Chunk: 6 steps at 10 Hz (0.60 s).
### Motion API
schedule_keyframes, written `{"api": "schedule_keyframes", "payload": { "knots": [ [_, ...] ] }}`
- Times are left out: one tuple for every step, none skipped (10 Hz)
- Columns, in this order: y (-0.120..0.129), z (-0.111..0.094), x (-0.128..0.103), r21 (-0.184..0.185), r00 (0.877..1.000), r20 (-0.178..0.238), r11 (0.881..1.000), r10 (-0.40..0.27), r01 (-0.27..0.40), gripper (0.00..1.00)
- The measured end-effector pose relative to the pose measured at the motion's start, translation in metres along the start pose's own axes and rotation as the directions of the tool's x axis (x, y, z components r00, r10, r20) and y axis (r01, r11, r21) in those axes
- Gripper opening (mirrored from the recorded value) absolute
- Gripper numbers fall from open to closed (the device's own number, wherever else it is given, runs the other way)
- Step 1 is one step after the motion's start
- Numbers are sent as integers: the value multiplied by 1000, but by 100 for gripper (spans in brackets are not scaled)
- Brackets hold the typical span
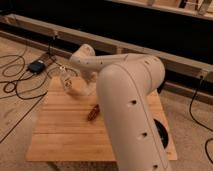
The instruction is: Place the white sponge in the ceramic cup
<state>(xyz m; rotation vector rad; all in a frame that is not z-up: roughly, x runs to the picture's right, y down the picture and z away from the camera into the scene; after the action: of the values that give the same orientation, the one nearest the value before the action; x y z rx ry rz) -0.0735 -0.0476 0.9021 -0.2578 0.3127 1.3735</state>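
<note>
My gripper (84,90) is low over the back left of the wooden table (65,135), at the end of my big white arm (127,100), which covers most of it. It is right beside a small clear bottle (66,80). The white sponge is in my gripper. The ceramic cup does not show; the arm hides the table's back middle. A reddish-brown oblong thing (93,113) lies on the table just in front of the gripper.
A flat black round disc (163,134) lies at the table's right side, half hidden by my arm. Cables and a small dark box (36,66) lie on the floor to the left. A long rail (165,55) runs behind the table.
</note>
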Motion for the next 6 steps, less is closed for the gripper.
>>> {"api": "schedule_keyframes", "payload": {
  "knots": [
    [-7, -9, -1, 3, 999, 29, 1000, 14, -14, 0],
    [-17, -20, -2, 7, 997, 66, 999, 35, -35, 0],
    [-28, -32, -1, 11, 993, 102, 998, 60, -62, 0],
    [-35, -38, 0, 15, 990, 123, 997, 75, -78, 0],
    [-49, -48, 3, 30, 983, 151, 994, 103, -108, 0],
    [-61, -54, 6, 43, 978, 169, 990, 124, -133, 0]
  ]
}}
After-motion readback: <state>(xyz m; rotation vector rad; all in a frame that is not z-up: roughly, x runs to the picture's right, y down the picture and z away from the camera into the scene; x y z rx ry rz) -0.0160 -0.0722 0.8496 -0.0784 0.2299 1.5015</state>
